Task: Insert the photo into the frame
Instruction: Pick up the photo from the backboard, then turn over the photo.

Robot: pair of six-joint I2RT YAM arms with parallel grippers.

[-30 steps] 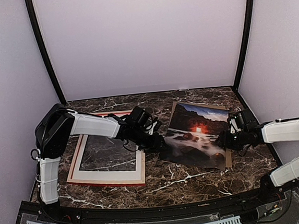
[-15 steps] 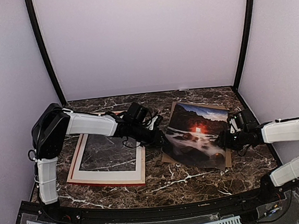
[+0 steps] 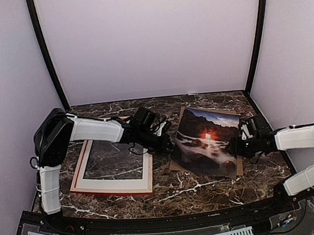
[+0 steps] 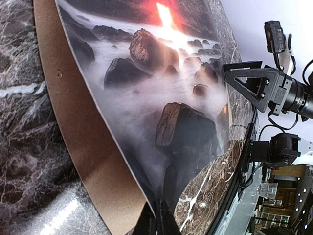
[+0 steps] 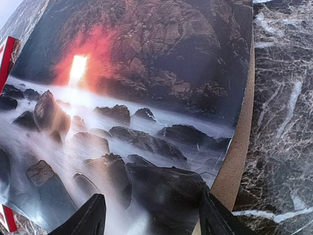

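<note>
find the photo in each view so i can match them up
Top external: the photo lies right of centre on the table.
Left wrist: it fills the middle of the picture, its edge curling above the brown backing board.
Right wrist: it fills most of the picture, with the board along its right edge.
Shared landmark: the red-orange glow at the photo's centre.

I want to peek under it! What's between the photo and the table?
A brown backing board lies between the photo and the marble table, seen best in the left wrist view.
</note>
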